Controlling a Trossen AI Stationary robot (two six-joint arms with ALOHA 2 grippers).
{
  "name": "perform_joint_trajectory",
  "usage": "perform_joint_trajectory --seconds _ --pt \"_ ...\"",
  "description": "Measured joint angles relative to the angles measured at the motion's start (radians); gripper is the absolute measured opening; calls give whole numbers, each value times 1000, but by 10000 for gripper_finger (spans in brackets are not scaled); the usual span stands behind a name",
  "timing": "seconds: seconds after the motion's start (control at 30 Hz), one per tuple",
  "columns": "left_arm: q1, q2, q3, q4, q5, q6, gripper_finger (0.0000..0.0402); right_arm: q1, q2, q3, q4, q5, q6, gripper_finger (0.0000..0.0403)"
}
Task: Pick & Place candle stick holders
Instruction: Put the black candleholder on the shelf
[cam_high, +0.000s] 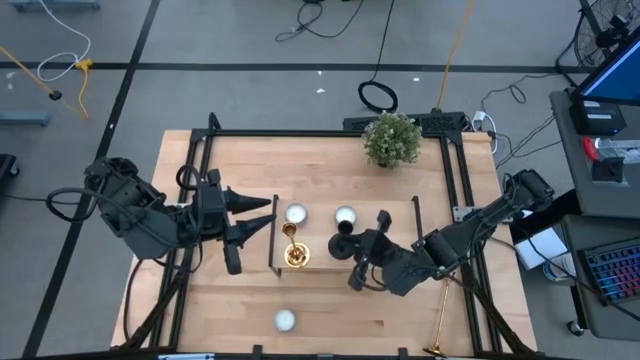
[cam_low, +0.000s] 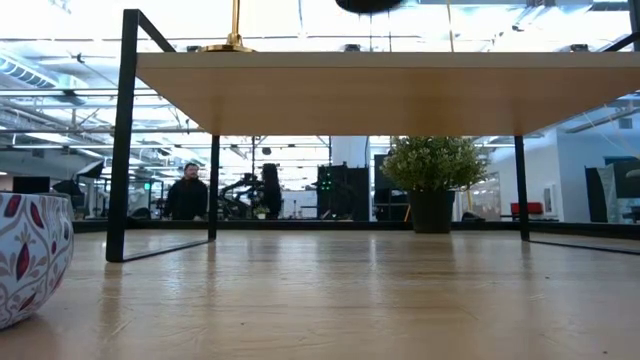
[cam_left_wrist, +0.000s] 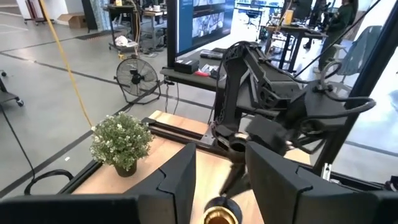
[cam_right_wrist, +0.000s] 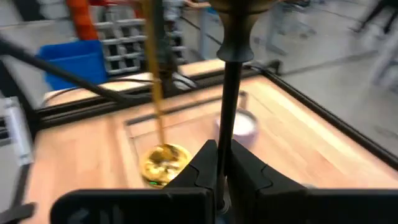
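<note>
One of the candle stick holders sits on the wooden stand (cam_high: 320, 262) at mid-table. The gold candlestick (cam_high: 294, 247) stands upright on its left end, just ahead of the left gripper (cam_high: 262, 218), whose fingers are parted and empty. The black candlestick (cam_high: 343, 243) is in the air beside it, stem vertical, clamped by the right gripper (cam_high: 360, 252). A second gold candlestick (cam_high: 438, 318) lies flat near the right edge, nearer the right arm.

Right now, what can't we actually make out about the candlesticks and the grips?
- Gold candlestick on the wooden stand: low view cuts off everything above its lower stem at the top edge.
- Black candlestick: base hidden by the right gripper fingers in the right wrist view; the high view does show it.
- Left gripper: no contact with the gold cup in the high view.
- Second gold candlestick: partly cut off in the high view.
</note>
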Motion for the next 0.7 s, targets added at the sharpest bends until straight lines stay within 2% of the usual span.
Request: perform_joint_trajectory --seconds 0.1,0.2,0.4,0.7 --pt "-5 0 0 0 1 -1 145 0 -2 -23 7 25 74 10" --pt "-7 0 0 0 0 -1 145 5 0 -66 66 47 100 10" --pt "-7 0 0 -1 0 -4 145 43 -2 -83 65 147 125 10" --pt "-7 0 0 -19 0 -21 145 62 -1 -106 71 157 126 10"
